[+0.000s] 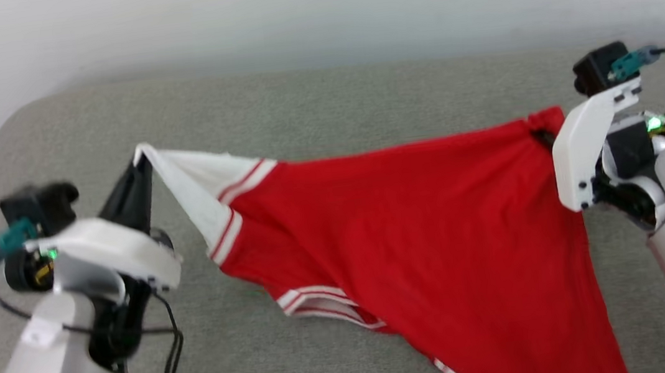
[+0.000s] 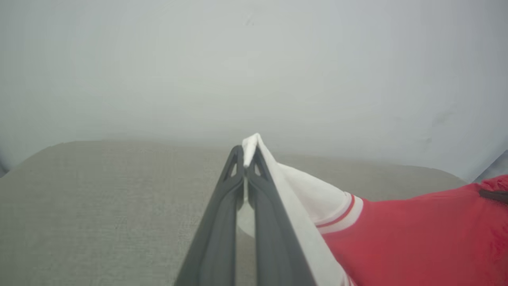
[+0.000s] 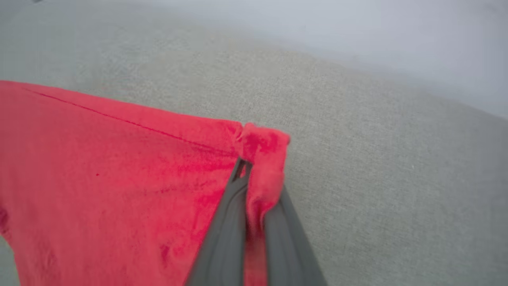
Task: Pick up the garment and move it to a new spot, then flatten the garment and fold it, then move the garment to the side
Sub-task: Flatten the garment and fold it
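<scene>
My left end effector (image 1: 141, 164) is pressed together on the tip of a white sleeve (image 1: 194, 183) of the shirt (image 1: 411, 221). In the left wrist view a fold of white cloth pokes out past the closed fingertips (image 2: 237, 157).

My right end effector (image 3: 248, 174) is pinching a bunched red corner (image 3: 264, 147). In the right wrist view the cloth wraps over one finger and hides its tip. From the head, the white wrist housing (image 1: 584, 139) covers nearly all of that grip, and I see just a dark sliver at the corner.

The shirt is stretched between my two grips above the grey desk (image 1: 323, 106), with its top edge taut. The rest falls toward me in a red sheet, striped trim showing at the cuff and along a lower fold. The bottom of the head view cuts off its lower end, so I cannot tell how much of it lies on the desk. My left wrist looks blurred there.
</scene>
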